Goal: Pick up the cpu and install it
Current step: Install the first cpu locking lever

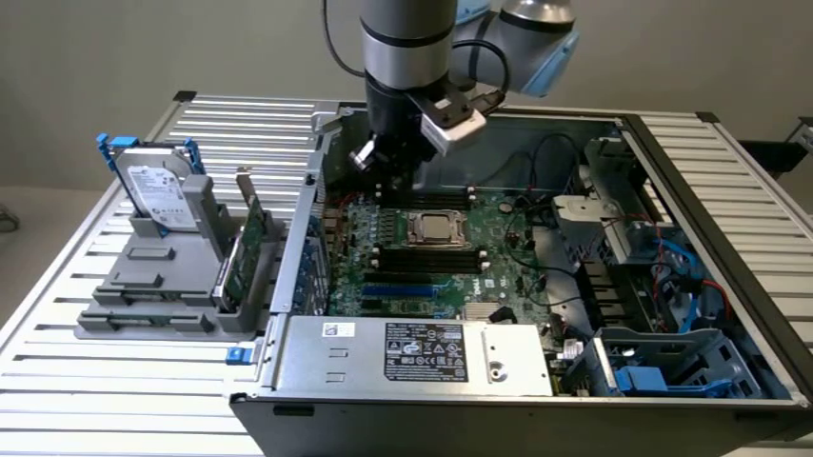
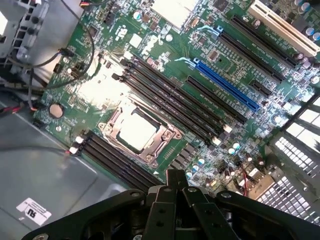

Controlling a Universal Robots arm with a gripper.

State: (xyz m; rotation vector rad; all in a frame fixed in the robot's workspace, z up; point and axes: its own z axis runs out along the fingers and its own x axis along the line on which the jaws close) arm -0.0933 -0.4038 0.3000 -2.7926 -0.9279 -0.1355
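We're seeing the tool (image 2: pixel 175 181) clenched w/ nothing in it, hovering above the mobo (image 2: pixel 165 65); cpu (image 2: pixel 135 131) is sitting in its socket.

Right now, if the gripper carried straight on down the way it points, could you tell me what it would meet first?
Probably the green motherboard near the CPU socket, where the cpu already sits; the shut gripper hangs above it, though depth is unclear.

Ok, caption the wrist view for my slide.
Shut, empty hand above the motherboard, cpu seated in its socket.
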